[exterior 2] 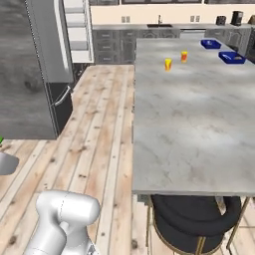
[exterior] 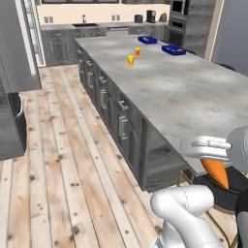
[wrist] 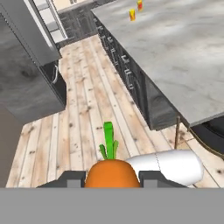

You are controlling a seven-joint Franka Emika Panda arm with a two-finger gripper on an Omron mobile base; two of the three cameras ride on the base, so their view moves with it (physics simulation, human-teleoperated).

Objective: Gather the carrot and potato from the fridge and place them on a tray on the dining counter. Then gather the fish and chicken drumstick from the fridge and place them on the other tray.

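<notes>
An orange carrot (wrist: 112, 173) with green leaves sits between my gripper's (wrist: 112, 178) two dark fingertips, and the gripper is shut on it. In the left base view the carrot (exterior: 215, 172) hangs under my hand at the right edge, beside the near end of the dining counter (exterior: 179, 92). Two blue trays (exterior: 147, 39) (exterior: 174, 49) lie at the counter's far end, also seen as trays (exterior 2: 211, 44) (exterior 2: 231, 57) in the right base view. The fridge (exterior 2: 30, 74) stands on the left with its door open. Potato, fish and chicken drumstick are out of view.
Two yellow and orange cups (exterior: 137, 51) stand mid-counter, short of the trays. A black round stool (exterior 2: 194, 216) is tucked under the counter's near end. Wooden floor (exterior 2: 99, 129) runs between fridge and counter.
</notes>
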